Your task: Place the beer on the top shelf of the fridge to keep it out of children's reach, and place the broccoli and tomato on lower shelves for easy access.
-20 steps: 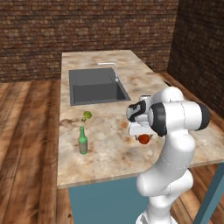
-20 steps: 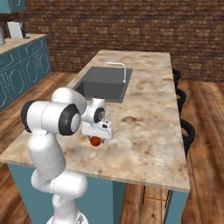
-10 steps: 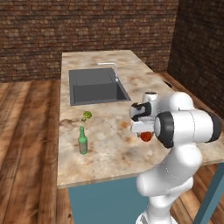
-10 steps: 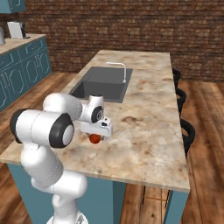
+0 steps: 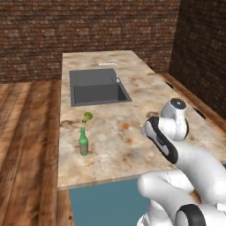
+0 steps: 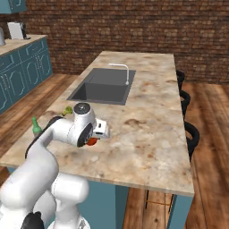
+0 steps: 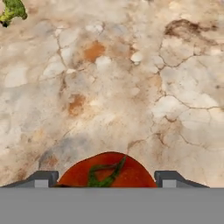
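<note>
Marble counter (image 7: pixel 131 87) is seen beneath the tomato (image 7: pixel 107 170), held in the closed gripper (image 7: pixel 107 178); broccoli (image 7: pixel 12 11) at eleven o'clock. Carrying the tomato to the fridge is called for next.

Marble counter (image 5: pixel 132 110) carries beer (image 5: pixel 83 142) and broccoli (image 5: pixel 87 117); the gripper holds the tomato (image 7: pixel 109 171).

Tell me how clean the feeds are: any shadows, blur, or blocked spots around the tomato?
Hand view: sharp, flat lighting; the tomato sits between the fingers, cut off at the bottom, faint shadow left of it. Right base view: the arm hides most of the tomato. Left base view: soft but readable; beer and broccoli are unobstructed.
</note>
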{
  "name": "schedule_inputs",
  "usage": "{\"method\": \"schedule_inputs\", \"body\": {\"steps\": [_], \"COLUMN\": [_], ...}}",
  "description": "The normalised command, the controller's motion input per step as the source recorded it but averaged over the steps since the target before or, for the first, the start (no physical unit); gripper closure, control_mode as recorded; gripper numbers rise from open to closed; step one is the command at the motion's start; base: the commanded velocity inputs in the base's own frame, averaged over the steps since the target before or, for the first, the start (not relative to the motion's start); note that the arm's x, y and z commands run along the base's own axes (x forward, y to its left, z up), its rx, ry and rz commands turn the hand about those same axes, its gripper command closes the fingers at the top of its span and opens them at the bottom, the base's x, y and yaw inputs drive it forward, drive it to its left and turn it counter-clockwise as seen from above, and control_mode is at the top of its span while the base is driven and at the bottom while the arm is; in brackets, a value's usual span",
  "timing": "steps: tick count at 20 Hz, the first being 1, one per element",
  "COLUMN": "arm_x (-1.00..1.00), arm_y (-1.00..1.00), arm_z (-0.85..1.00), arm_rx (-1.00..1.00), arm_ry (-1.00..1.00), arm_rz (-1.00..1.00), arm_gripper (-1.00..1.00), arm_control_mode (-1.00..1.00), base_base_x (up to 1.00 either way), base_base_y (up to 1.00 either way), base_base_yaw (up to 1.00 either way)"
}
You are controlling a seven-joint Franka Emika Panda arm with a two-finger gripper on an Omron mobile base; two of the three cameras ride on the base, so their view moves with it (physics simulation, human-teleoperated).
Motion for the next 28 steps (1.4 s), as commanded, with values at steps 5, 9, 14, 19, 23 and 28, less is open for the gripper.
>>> {"method": "schedule_inputs", "body": {"steps": [5, 9, 14, 19, 23, 28], "arm_x": [-0.96, -0.81, -0.71, -0.61, -0.54, -0.46], "arm_y": [0.00, 0.00, 0.00, 0.09, 0.30, 0.39], "arm_z": [1.00, 1.00, 1.00, 0.73, 0.31, 0.34], "arm_rx": [0.00, 0.00, 0.00, -0.09, -0.17, -0.21], "arm_ry": [-0.51, -0.44, -0.41, -0.21, 0.00, 0.00], "arm_rz": [0.08, 0.07, 0.06, 0.06, 0.03, 0.00], "arm_gripper": [1.00, 1.00, 1.00, 1.00, 1.00, 1.00], "arm_control_mode": [-1.00, -1.00, -1.00, -1.00, -1.00, -1.00], "base_base_x": [0.00, 0.00, 0.00, 0.00, 0.00, 0.00], "base_base_y": [0.00, 0.00, 0.00, 0.00, 0.00, 0.00], "base_base_yaw": [0.00, 0.00, 0.00, 0.00, 0.00, 0.00]}}
